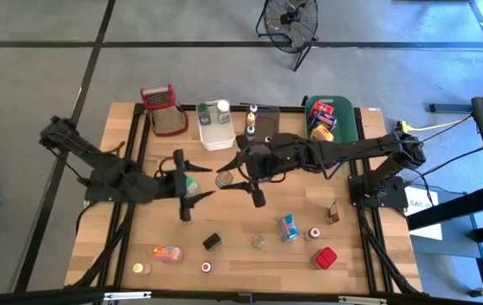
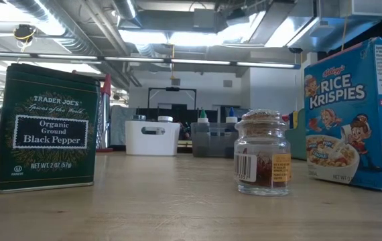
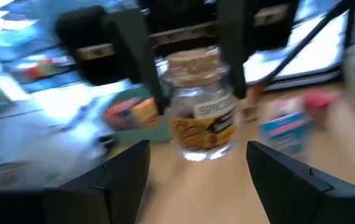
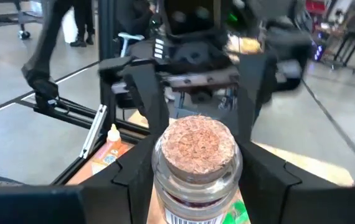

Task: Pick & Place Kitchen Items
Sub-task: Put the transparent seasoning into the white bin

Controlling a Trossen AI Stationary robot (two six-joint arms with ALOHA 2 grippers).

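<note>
Nearest you on the worktop [image 1: 250, 280] lie scattered kitchen items: a red box [image 1: 324, 257], a blue cereal box, an orange packet [image 1: 167, 252]. At mid-worktop your right hand [image 4: 196, 171] is clamped on a cork-topped spice jar [image 4: 195, 163]. Your left hand [image 3: 196, 165] faces it, fingers apart around nothing, the jar just beyond their tips. Farther back stand the white tub [image 1: 215, 127] and green tub [image 1: 330, 114].

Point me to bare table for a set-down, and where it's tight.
Free: the wood between the black pepper tin and the left gripper; also between the Rice Krispies box and the right gripper. Tight: the back edge around the white tub and green tub.
</note>
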